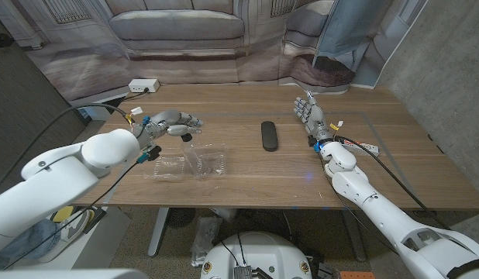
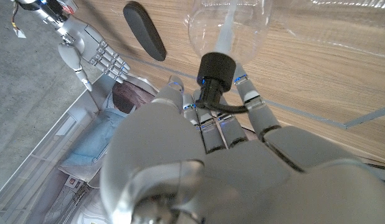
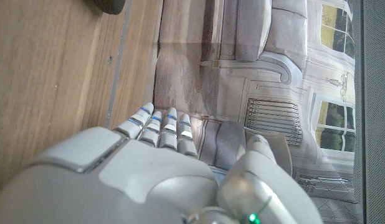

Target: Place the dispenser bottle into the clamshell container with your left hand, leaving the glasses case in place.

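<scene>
The clear dispenser bottle (image 1: 194, 153) with a black pump top (image 2: 216, 70) stands tilted over the clear clamshell container (image 1: 168, 167), which lies open on the table's left half. My left hand (image 1: 171, 125) is at the bottle's top, and its fingers (image 2: 247, 94) bracket and hold the pump head, whose spout lies across them. The black glasses case (image 1: 269, 136) lies in the middle of the table, apart from both hands; it also shows in the wrist views (image 2: 144, 30) (image 3: 106, 5). My right hand (image 1: 309, 116) waits beyond the case, fingers apart, holding nothing.
A white power box (image 1: 143, 85) with a cable sits at the table's far left. A power strip (image 1: 365, 145) lies beside my right forearm. A printed sofa backdrop hangs behind the table. The clamshell's clear rim (image 2: 367, 116) shows past the bottle.
</scene>
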Robot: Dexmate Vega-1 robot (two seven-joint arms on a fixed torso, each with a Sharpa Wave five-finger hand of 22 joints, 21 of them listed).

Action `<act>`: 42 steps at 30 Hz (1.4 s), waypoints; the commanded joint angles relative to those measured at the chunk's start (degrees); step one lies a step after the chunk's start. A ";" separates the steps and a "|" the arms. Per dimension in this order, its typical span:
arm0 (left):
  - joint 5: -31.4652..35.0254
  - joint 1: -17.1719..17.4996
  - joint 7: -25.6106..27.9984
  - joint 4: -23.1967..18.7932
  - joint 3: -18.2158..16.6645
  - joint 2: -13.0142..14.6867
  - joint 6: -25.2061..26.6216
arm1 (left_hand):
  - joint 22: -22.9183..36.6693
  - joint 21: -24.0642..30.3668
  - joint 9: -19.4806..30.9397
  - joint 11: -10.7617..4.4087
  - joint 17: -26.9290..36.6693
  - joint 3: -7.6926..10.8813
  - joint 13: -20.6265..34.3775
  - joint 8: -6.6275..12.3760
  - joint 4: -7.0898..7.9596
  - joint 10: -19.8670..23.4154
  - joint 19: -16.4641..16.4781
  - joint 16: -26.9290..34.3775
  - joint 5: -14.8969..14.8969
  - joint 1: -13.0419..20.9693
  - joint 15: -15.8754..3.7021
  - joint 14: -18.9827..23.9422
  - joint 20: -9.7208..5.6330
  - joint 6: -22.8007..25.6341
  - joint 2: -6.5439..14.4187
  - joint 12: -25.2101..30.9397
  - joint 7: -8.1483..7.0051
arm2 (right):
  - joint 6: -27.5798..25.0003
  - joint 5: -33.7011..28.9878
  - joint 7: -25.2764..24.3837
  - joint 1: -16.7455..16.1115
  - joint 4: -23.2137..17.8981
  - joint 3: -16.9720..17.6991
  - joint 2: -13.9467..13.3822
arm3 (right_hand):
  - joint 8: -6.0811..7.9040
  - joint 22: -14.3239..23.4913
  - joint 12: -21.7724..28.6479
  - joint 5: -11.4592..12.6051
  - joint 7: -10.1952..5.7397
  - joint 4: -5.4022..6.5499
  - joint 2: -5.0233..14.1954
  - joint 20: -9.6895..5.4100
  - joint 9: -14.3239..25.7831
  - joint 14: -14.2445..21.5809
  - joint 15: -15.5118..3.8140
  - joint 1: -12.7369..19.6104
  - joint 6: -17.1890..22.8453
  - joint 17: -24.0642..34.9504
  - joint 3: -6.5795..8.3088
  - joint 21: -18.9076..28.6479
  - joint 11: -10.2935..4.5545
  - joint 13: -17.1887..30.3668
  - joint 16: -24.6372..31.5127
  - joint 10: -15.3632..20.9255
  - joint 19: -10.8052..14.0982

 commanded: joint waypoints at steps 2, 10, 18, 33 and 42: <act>-1.93 -1.90 1.26 1.62 2.61 1.34 -1.71 | 0.15 -0.29 0.06 0.22 0.09 0.41 0.08 -0.37 -0.11 -0.10 -0.39 -0.14 0.18 -0.51 -0.09 -0.24 0.01 0.31 0.06 -0.11 0.00 | -0.03 0.27 -0.06 -0.66 -0.41 0.41 -0.55 | 0.01 0.11 -0.25 -0.20 -0.01 0.03 0.30 -0.87 0.29 0.51 0.03 0.30 0.63 0.24 -0.39 -0.07 0.22 0.33 -0.33 0.45 0.63; -2.56 -1.02 2.01 1.58 2.06 1.89 -2.67 | 0.16 -0.36 0.07 0.09 0.10 0.43 0.10 -0.37 -0.09 0.00 -0.37 -0.12 0.17 -0.56 -0.02 -0.17 0.02 0.45 0.05 -0.09 0.06 | 0.10 0.17 -0.25 -1.10 -1.25 0.52 -0.86 | 0.00 0.11 -0.26 -0.21 0.01 0.01 0.33 -0.87 0.29 0.44 0.10 0.32 0.65 0.24 -0.42 -0.07 0.18 0.33 -0.35 0.45 0.63; -2.63 0.99 2.46 1.08 0.57 1.78 -3.34 | 0.16 -0.45 0.07 0.07 0.10 0.44 0.07 -0.40 -0.06 -0.15 -0.39 -0.17 0.17 -0.63 0.03 -0.26 0.04 0.48 0.02 -0.19 -0.01 | -0.23 0.10 -0.72 -1.72 -2.34 0.49 -1.13 | 0.01 0.11 -0.24 -0.22 -0.05 0.00 0.37 -0.86 0.29 0.53 0.12 0.34 0.70 0.24 -0.45 -0.07 0.16 0.33 -0.32 0.50 0.64; -2.55 1.29 2.05 1.45 -0.03 1.12 -4.99 | 0.18 -0.73 0.08 0.37 0.14 0.49 0.09 -0.70 0.03 -0.65 -0.73 -0.31 0.16 -0.79 0.19 -0.67 0.21 -0.05 0.06 -0.39 0.28 | -0.74 0.01 -1.34 -2.61 -4.25 0.80 -2.14 | -0.01 0.11 -0.28 -0.23 -0.13 -0.04 0.41 -0.86 0.29 0.51 0.03 0.38 0.69 0.24 -0.51 -0.06 0.13 0.33 -0.34 0.44 0.65; -3.31 0.66 1.10 2.07 -0.31 0.81 -6.39 | 0.17 -1.61 0.01 0.41 0.20 -2.09 -0.12 -1.05 2.36 -1.96 -1.96 -0.82 -0.38 -5.60 0.83 -2.71 1.11 -0.48 -1.78 -0.88 -0.04 | -0.74 0.30 -1.55 -3.10 -4.50 1.17 -2.44 | -0.01 0.11 -0.25 -0.25 -0.18 -0.05 0.43 -0.84 0.29 0.54 0.09 0.38 0.72 0.24 -0.54 -0.06 0.16 0.33 -0.32 0.53 0.68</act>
